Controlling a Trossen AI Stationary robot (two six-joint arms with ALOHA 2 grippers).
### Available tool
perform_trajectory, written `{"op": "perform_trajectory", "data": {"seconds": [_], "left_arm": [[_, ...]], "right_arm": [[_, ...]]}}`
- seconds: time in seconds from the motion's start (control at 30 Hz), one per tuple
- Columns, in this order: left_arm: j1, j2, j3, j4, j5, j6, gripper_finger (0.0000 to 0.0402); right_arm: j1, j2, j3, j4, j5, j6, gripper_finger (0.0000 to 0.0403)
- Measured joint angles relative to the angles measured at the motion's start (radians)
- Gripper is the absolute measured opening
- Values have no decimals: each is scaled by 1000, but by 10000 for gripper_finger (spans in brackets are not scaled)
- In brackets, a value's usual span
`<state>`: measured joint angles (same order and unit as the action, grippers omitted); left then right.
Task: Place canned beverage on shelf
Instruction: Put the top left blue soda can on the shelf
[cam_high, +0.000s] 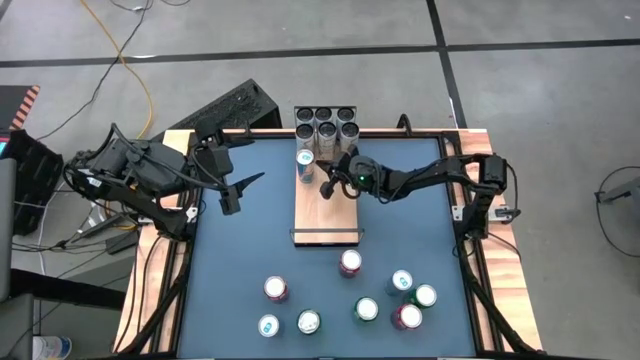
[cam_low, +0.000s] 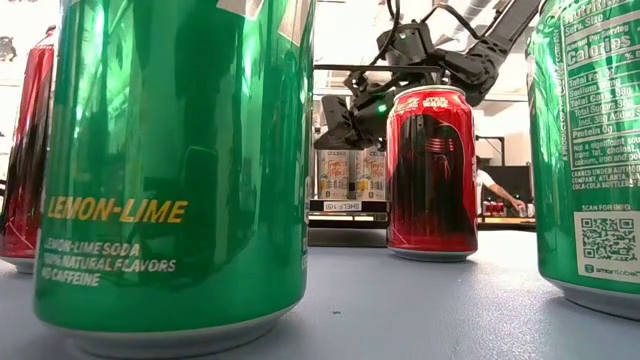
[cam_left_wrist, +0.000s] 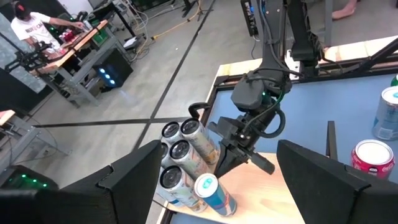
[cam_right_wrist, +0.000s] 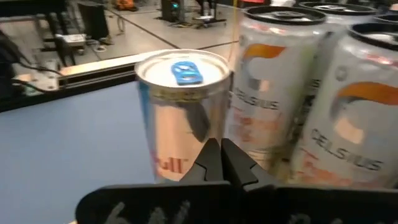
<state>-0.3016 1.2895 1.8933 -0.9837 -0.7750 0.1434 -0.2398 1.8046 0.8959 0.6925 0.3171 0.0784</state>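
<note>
The shelf (cam_high: 327, 215) is a pale plank lying along the middle of the blue table. Several tall Celsius cans (cam_high: 326, 122) stand packed together at its far end. Beside them, on the plank's left edge, a silver can with a blue tab (cam_right_wrist: 180, 118) (cam_high: 306, 158) stands upright. My right gripper (cam_high: 327, 188) (cam_right_wrist: 221, 155) is shut and empty, nearly level. It points at that can's side from the table's right. My left gripper (cam_high: 240, 192) hangs open and empty, raised over the table's left part. My right gripper has its shut fingertips (cam_right_wrist: 219, 149) close against the upper side wall (cam_right_wrist: 186, 155) of the blue-tabbed can, coming level from the table's right. I cannot tell whether they touch it. The can stands upright on the shelf.
Several loose cans stand on the near half of the table, among them a red one (cam_high: 350, 262) just past the shelf's near end and a green lemon-lime one (cam_low: 180, 160). A black wire rail (cam_high: 327, 240) closes the shelf's near end. Blue table shows bare on both sides of the plank.
</note>
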Motion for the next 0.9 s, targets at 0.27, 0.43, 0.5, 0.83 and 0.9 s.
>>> {"op": "perform_trajectory", "data": {"seconds": [0.27, 0.43, 0.5, 0.83, 0.9], "left_arm": [[0, 0, 0, -24, 0, -27, 305], [0, 0, 0, -38, 0, -39, 305], [0, 0, 0, -40, 0, -33, 305], [0, 0, 0, -57, 0, -25, 305], [0, 0, 0, -59, -1, -25, 305]], "right_arm": [[40, -11, 0, -25, 0, 1, 0], [103, -28, 2, -30, -2, 8, 0], [109, -18, 5, -31, -2, 3, 0], [68, 18, 97, -82, -34, -11, 0], [61, 18, 104, -122, -31, -11, 0]]}}
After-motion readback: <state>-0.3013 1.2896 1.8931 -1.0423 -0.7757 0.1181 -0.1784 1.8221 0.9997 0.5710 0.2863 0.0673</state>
